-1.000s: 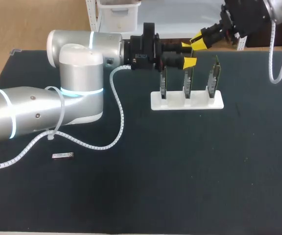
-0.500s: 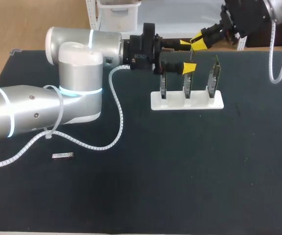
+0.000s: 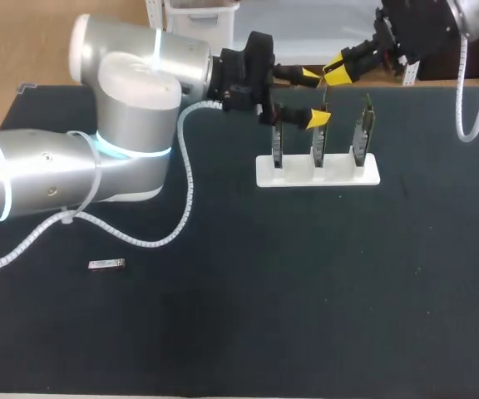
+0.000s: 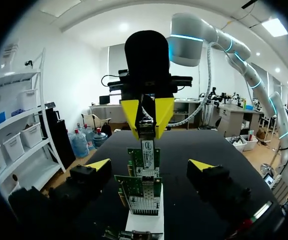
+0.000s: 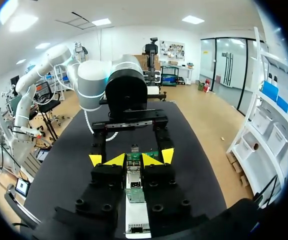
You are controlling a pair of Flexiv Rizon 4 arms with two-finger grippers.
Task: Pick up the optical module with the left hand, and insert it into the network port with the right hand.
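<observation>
Nearly nose to nose over the card rack: my right gripper [image 4: 146, 117] is closed on the optical module [image 4: 146, 129], a small metal block pinched between its yellow tips. My left gripper [image 4: 150, 167] stands wide open and holds nothing, its fingers [image 4: 98, 165] spread to either side of the row of green network cards [image 4: 144, 157].

The three cards stand upright in a white stand [image 3: 317, 172] on the far side of the dark table [image 3: 306, 283]. The module hangs close over their tops; whether it touches one I cannot tell. By my reading the module is where it belongs for the right arm's part, and the insertion is not yet made. A small silver piece [image 3: 106, 264] lies well apart, near my left arm; what it is I cannot say.

To do this step well, I would line the module's long axis with the port cage [image 4: 144, 197] of the chosen card before any push. I would keep it level and go in slowly and straight, since a tilted entry could catch the cage's lip or rock the card in its slot. I would also draw the left fingers clear, as the right tips have little room there.
</observation>
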